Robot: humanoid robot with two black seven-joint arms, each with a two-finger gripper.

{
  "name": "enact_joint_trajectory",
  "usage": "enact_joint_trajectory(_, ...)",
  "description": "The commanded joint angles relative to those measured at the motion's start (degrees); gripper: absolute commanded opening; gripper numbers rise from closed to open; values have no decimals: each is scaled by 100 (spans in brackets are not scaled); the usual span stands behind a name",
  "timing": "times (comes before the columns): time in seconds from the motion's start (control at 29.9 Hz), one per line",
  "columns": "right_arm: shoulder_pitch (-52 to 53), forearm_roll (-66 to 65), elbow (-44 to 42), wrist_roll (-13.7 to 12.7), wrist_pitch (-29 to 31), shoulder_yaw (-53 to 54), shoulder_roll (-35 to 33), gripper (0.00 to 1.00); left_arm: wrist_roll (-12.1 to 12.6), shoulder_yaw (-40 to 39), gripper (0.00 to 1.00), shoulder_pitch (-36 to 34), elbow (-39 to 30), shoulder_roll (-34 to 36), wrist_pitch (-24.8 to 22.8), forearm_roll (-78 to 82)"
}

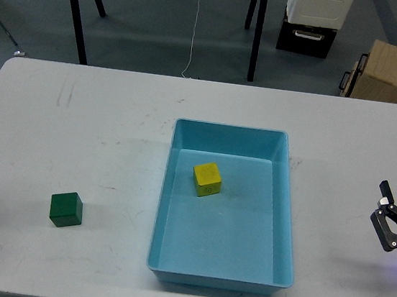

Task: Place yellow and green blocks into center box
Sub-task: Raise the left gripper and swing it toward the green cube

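Yellow block (pixel 207 179) is sitting inside the light-blue tray (pixel 287 224), toward its far half. Green block (pixel 66 209) is resting on the table (pixel 78 126), well left of the tray. My right gripper (pixel 386 211) is hovering at the right edge, jaws parted and holding nothing; left arm is not showing. I'm judging the green block is next: approaching from above, squaring the jaws to its flat faces, lifting clear of the tray's near-left rim.

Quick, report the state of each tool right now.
Left tool: not in view.
Right tool: open, holding nothing, at the table's right edge.
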Motion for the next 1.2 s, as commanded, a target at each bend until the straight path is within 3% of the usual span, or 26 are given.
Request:
enact_joint_trajectory(0.0,-10,-1,-30,16,9,32,22,100,24,287,100,-100,-9,736,2,585)
enact_joint_trajectory(0.27,8,-1,-48,25,9,32,22,100,33,515,100,-389,-35,2705,2,1279)
enact_joint_trajectory(0.4,34,-10,-56,25,9,5,22,100,33,910,100,-1021,35,3628,2,1394)
enact_joint_trajectory(0.57,43,-18,-65,25,18,5,22,100,33,2210,100,-2172,307,4526,2,1657)
enact_joint_trajectory(0.67,43,-18,-65,25,18,5,22,100,33,3386,100,-3287,632,4632,2,2070)
enact_joint_trajectory(0.97,43,-27,-83,25,18,5,22,100,7,7955,100,-7751,1643,4228,2,2335)
enact_joint_trajectory(1.07,43,-27,-83,25,18,5,22,100,24,9274,100,-8658,1644,4026,2,2483)
enact_joint_trajectory(1.17,43,-27,-83,25,18,5,22,100,33,10444,100,-9099,1530,3579,2,3140)
